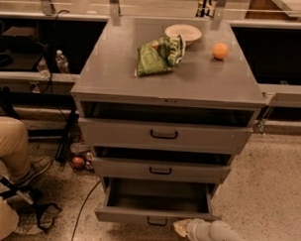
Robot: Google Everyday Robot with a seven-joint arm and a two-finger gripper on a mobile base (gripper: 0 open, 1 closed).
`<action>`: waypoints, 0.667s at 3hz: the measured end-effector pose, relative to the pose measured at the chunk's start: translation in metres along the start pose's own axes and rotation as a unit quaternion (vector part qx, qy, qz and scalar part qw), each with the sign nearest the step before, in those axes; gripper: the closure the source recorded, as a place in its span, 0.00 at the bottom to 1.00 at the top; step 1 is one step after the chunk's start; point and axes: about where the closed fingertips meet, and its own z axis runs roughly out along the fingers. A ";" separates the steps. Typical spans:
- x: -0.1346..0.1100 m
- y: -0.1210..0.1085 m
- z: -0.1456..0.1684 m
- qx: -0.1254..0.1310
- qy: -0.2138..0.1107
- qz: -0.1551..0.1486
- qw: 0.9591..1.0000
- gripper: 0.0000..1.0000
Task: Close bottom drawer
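Single camera, high in front of the cabinet [112, 76], looking down, fairly near, jaws at bottom edge

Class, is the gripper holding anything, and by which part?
It cannot be told. The gripper is at the bottom drawer's front edge, just right of the handle; no grasp shows.
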 end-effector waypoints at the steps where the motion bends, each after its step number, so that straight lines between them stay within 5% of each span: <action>1: 0.000 0.000 0.000 0.000 0.000 0.000 1.000 1.00; 2: -0.018 -0.011 0.018 0.002 -0.020 -0.023 1.000 1.00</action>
